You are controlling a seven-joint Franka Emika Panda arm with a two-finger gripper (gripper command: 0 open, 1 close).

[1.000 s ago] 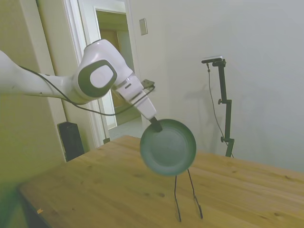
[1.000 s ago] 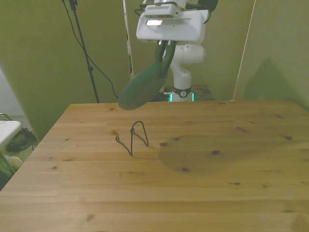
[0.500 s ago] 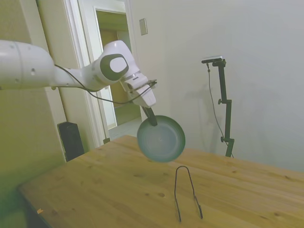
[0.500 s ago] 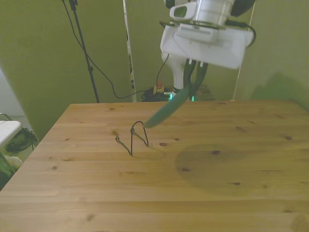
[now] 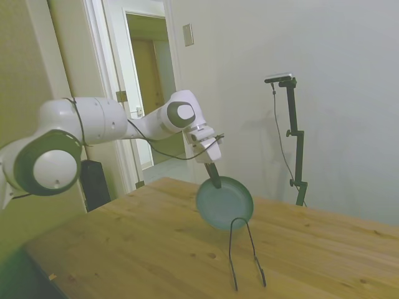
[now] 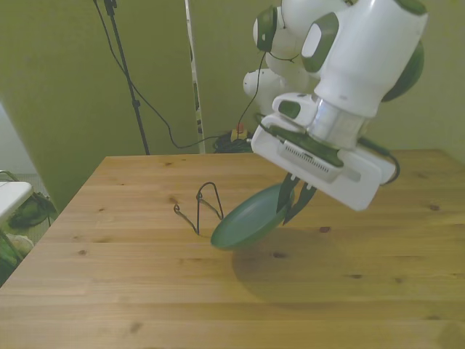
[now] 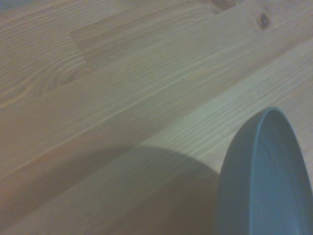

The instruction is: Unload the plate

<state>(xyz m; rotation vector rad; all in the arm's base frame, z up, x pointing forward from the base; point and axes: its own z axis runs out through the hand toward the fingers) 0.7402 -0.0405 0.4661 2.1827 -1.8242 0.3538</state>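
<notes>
gripper (image 6: 294, 203) clamped on plate (image 6: 251, 218) rim | lower, now off wire stand (image 6: 203, 207), toward front view's right

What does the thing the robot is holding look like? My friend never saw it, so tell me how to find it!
Look at the big wooden table and follow the white robot arm down to its gripper. Pinched by its rim there is the plate, hanging tilted just above the wood. It is round, smooth and dark green, unlike the thin black wire stand beside it.
</notes>
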